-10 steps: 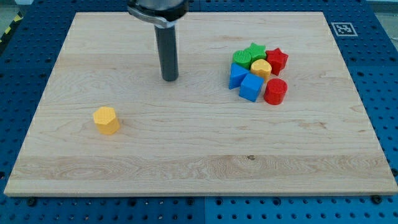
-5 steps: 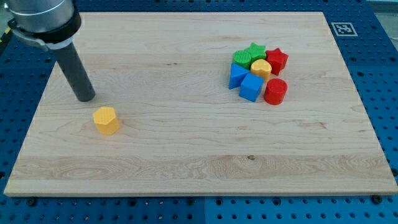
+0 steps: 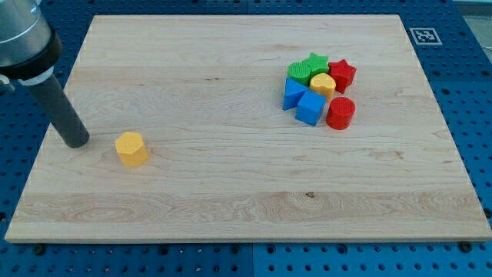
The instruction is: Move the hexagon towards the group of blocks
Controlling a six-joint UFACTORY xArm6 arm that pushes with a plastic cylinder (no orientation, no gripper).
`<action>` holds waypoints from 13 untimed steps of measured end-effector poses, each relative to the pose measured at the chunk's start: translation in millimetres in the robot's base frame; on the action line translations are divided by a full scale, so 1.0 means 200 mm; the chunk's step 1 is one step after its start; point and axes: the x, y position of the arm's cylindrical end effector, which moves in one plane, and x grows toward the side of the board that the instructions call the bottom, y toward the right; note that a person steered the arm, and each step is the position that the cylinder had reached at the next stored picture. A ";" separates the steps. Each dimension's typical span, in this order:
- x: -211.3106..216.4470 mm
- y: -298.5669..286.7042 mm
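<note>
i am looking down at a pale wooden board (image 3: 246,200) lying on a blue pegboard table (image 3: 477,92). eight blocks are sitting on the board in all. one, the orange hexagon (image 3: 131,148), is sitting alone toward the view's left, a little below the middle. the other seven are huddling in a tight group toward the view's upper right: two green, two red, two blue and one yellow.

in that group, a green star (image 3: 315,63) is sitting at the top, with a green ridged block (image 3: 299,74) just to its left and a red star (image 3: 343,74) just to its right. a yellow rounded block (image 3: 323,84) is sitting in the middle. a blue block (image 3: 292,93) is lying at the left edge, its shape hard to make out, a blue cube (image 3: 310,108) is sitting at the bottom, and a red cylinder (image 3: 340,112) is standing at the lower right.

my tip (image 3: 76,141) is resting on the board just to the left of the hexagon, a small gap showing between them. the arm has no hand, only a dark rod leaning up toward the view's upper left.

bare wood is lying between the hexagon and the group, which are well apart. a small black and white marker (image 3: 423,35) is sitting just off the board's top right corner.
</note>
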 end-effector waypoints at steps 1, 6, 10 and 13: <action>0.04 0.10; 0.14 0.43; 0.14 0.74; 0.14 0.83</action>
